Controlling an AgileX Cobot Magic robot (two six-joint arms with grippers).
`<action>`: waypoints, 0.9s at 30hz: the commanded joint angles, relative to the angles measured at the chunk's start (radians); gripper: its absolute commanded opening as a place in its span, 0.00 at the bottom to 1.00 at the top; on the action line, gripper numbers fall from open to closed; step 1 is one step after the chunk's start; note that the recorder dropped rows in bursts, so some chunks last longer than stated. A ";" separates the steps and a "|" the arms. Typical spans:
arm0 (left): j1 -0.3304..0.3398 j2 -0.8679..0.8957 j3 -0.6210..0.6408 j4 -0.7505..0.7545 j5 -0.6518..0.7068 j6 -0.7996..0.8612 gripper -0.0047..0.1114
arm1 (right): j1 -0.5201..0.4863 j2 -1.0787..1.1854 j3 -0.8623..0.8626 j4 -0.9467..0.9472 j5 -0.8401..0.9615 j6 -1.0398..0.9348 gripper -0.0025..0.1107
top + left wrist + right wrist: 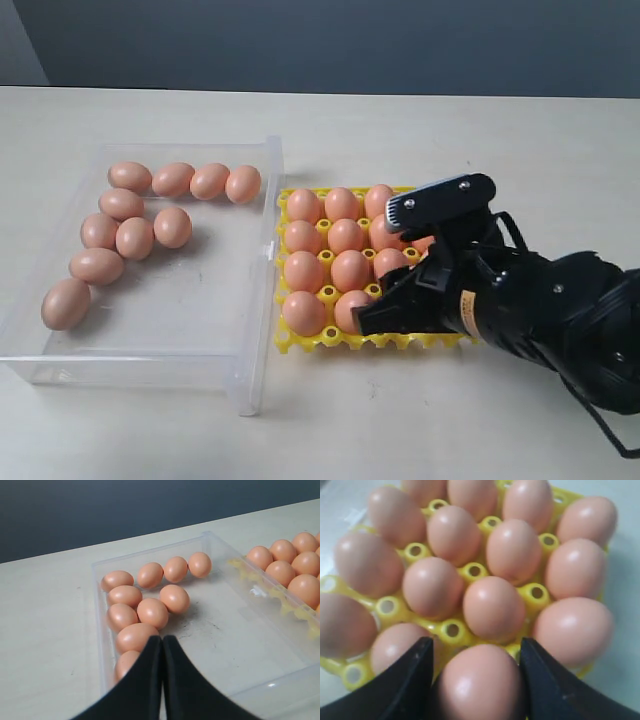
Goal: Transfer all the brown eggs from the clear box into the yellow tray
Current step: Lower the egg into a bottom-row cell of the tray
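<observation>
Several brown eggs [134, 238] lie along the far and left sides of the clear box [255, 330]. The yellow tray [400, 340] stands right of the box, with eggs in most of its cups. My right gripper [385, 305] is low over the tray's near row. In the right wrist view this gripper [475, 650] is shut on a brown egg [480, 685], one finger at each side. My left gripper [161, 639] is shut and holds nothing; it is held up short of the box. It does not show in the exterior view.
The pale table [420, 130] stretches around the box and the tray. The right arm's black body [560, 320] covers the tray's near right corner. The box floor [235, 630] is bare toward the tray side.
</observation>
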 commanded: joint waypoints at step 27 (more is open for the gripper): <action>-0.001 -0.005 0.004 0.000 -0.010 -0.003 0.04 | -0.041 0.116 -0.056 -0.016 0.045 0.000 0.02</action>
